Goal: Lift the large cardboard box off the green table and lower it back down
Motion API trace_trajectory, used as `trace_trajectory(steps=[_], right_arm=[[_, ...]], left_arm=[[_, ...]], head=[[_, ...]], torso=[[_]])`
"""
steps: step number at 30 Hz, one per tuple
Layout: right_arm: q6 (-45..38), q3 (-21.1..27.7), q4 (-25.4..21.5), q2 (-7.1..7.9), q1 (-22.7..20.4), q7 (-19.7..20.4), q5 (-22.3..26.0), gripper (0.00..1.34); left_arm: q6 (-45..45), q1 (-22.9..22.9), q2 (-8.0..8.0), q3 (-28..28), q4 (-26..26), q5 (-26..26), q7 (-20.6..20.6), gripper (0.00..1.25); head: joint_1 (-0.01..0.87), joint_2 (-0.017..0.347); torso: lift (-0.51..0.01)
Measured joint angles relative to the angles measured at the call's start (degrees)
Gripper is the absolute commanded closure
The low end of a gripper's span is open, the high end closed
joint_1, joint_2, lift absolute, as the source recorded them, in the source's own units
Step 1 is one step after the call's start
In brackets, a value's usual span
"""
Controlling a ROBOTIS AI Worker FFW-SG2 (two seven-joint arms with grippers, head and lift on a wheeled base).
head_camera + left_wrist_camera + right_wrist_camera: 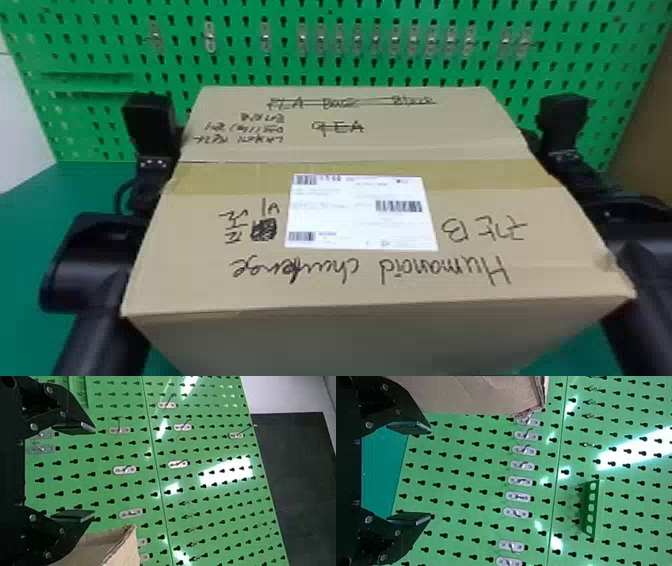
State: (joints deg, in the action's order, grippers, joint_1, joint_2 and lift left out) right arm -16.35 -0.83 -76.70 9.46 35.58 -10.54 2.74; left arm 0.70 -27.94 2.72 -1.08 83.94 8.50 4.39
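- Squarely between the two arms sits the box (370, 280), near the robot, its longer side apparently running left to right, above or on the table (30, 225); its underside is hidden, so I can't tell which.
- Left gripper (94, 472): fingers spread, nothing between them; the box lies on its inner side, outside the gap.
- Right gripper (430, 473): also open and empty, with the box again on its inner side.
- Neither arm is clearly nearer; each runs close along its own end of the box.
- So the hold, I'd judge, is a squeeze along that long axis, not a pinch.
- Raising or lowering calls for both arms moving level, with even inward pressure; if one lags, the box could tilt or slip.
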Motion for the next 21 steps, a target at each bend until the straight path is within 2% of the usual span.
trace_trajectory(steps=[21], right_arm=[[0.03,1.41,0.06,-0.67,-5.14,-0.01,0.15,0.48]], left_arm=[[0.10,3.77,0.00,1.16,-0.07,-0.21,0.04,0.49]], head=[[0.508,0.051]], torso=[[-0.211]])
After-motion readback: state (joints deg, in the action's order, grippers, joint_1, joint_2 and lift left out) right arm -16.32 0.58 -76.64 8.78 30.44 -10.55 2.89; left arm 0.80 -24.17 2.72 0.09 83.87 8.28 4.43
